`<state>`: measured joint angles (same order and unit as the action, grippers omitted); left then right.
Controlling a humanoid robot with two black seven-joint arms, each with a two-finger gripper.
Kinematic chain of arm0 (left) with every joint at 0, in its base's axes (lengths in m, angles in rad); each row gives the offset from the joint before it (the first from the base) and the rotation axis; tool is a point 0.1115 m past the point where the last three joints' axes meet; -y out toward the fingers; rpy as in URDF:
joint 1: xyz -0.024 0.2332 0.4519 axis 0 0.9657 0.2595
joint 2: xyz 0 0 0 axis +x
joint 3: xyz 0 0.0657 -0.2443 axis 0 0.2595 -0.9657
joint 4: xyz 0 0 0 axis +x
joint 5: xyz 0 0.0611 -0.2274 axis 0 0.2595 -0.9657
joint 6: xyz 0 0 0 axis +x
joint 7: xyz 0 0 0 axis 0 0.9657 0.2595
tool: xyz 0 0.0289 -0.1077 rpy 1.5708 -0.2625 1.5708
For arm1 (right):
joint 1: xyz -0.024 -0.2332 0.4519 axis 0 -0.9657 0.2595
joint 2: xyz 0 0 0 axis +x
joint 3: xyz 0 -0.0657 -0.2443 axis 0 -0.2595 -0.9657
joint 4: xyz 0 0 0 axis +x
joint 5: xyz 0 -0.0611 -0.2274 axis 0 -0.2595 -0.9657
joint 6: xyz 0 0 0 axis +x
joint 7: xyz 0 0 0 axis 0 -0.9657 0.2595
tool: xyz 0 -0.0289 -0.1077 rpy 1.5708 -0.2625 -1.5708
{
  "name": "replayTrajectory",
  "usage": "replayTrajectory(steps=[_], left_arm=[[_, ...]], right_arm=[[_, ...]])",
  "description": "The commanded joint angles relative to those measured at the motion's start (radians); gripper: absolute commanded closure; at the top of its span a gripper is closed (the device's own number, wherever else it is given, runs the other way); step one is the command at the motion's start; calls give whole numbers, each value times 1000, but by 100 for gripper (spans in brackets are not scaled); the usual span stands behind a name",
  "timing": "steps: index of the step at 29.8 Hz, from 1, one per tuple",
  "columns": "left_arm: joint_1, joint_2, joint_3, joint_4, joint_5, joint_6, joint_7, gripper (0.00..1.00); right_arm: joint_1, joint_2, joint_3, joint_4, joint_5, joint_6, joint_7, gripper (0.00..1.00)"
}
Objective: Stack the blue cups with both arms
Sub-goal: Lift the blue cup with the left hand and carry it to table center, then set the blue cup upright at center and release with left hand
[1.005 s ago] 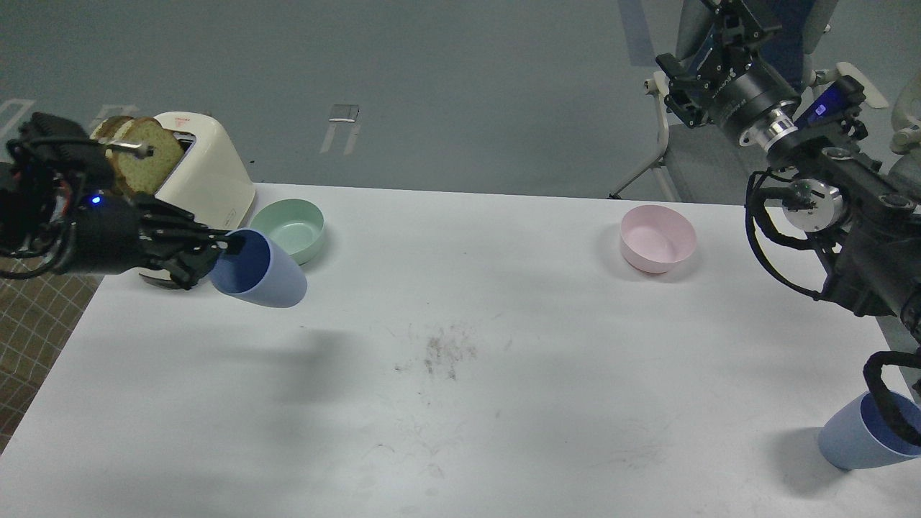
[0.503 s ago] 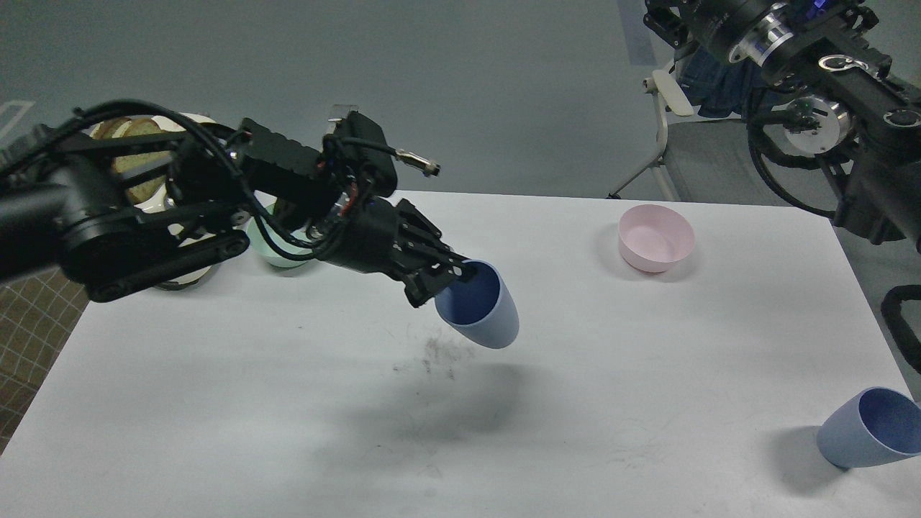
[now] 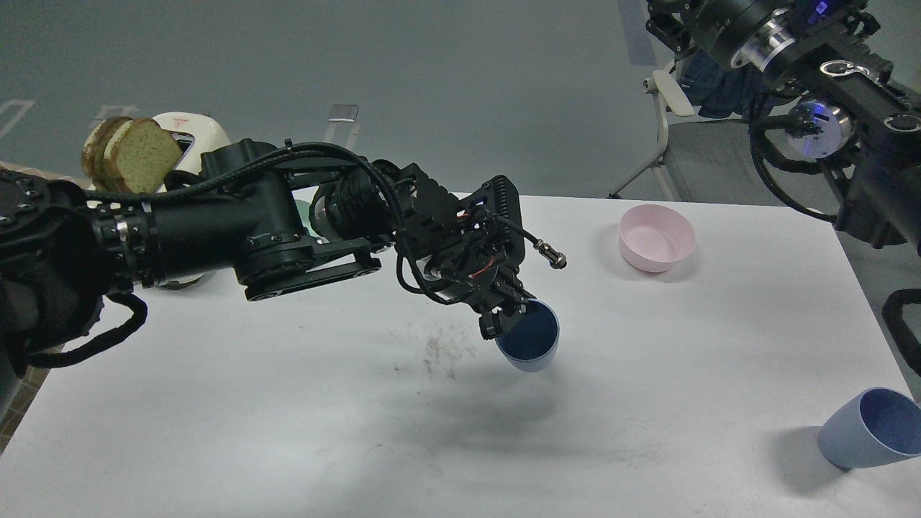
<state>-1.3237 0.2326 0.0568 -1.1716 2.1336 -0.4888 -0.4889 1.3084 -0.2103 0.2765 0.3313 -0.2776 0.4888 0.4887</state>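
Head view. Since the earlier frames, our left arm has swung from the table's left edge toward its centre, turning the carried blue cup (image 3: 531,344) from tilted sideways to nearly upright, mouth up. Our left gripper (image 3: 507,316) pinches this cup by its rim at the cup's 10 o'clock side, one finger inside and one outside; the cup hangs above the white table (image 3: 288,403), its shadow lying below it. The second blue cup (image 3: 870,428) stands upright at the table's 4 o'clock corner, untouched and well apart from the first. Our right arm (image 3: 827,86) is raised at 1 o'clock, its gripper cut off by the frame edge. A pink bowl (image 3: 656,237) sits at 2 o'clock; a toaster (image 3: 188,140) with bread (image 3: 133,155) at 10 o'clock. We judge the task roughly half done: one cup lifted, nesting still to come.
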Motion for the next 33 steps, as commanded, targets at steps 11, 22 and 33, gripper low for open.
replayTrajectory(steps=[11, 22, 33], left_arm=[[-20, -15, 58, 26, -47, 0, 0, 100], [-8, -15, 55, 39, -122, 0, 0, 51], [-47, 2, 35, 35, -228, 0, 0, 19]], right_arm=[[-24, 3, 0, 3, 0, 0, 0, 0], [-27, -3, 0, 6, 0, 0, 0, 0], [-27, -26, 0, 11, 0, 0, 0, 0]])
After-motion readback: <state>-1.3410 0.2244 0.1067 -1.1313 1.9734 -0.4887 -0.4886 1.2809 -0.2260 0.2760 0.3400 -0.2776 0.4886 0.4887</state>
